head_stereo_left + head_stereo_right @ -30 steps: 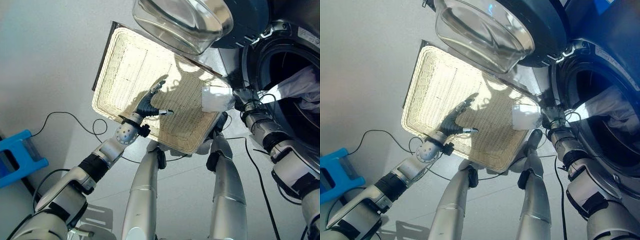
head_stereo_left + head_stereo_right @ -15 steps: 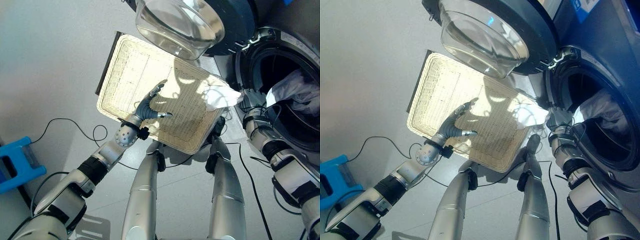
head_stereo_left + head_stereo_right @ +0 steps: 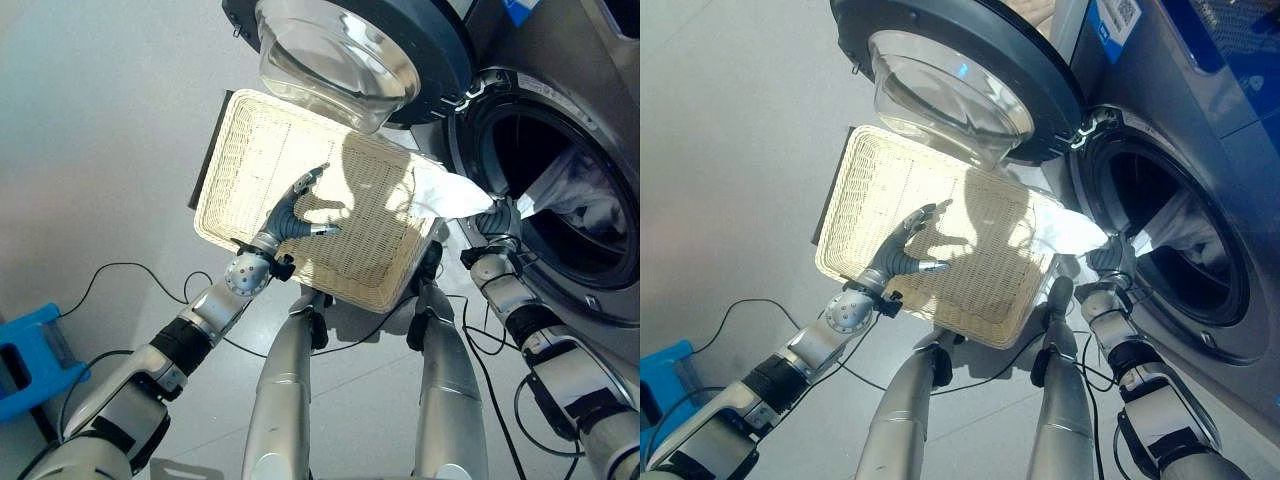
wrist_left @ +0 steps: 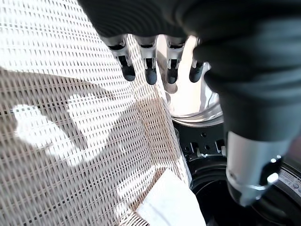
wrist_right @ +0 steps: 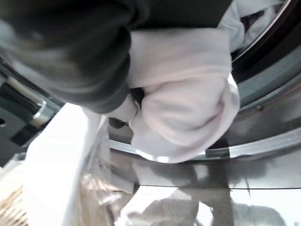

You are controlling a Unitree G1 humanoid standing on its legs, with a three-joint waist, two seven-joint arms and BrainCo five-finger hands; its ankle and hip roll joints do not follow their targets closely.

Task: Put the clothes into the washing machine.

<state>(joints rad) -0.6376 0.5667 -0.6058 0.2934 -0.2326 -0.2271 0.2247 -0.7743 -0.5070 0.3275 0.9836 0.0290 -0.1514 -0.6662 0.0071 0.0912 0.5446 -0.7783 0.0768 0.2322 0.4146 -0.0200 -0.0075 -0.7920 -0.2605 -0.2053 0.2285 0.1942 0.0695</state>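
Observation:
A white cloth [image 3: 445, 192] stretches from the far right corner of the flat wicker basket [image 3: 260, 170] to the washing machine's drum opening [image 3: 545, 140]. My right hand [image 3: 497, 218] is at the drum's rim, shut on this cloth, which bunches round it in the right wrist view [image 5: 183, 108]. More pale clothes [image 3: 580, 190] lie inside the drum. My left hand [image 3: 290, 215] hovers over the middle of the basket [image 4: 56, 94] with its fingers [image 4: 149, 70] straight and nothing in it.
The washer's round door [image 3: 350, 50] with its glass bowl stands open above the basket's far edge. A blue box [image 3: 30, 350] sits on the grey floor at the lower left.
The camera has swung toward the washer, so the whole scene has shifted. My right hand keeps its hold on the cloth at the drum's rim. The left hand stays over the basket.

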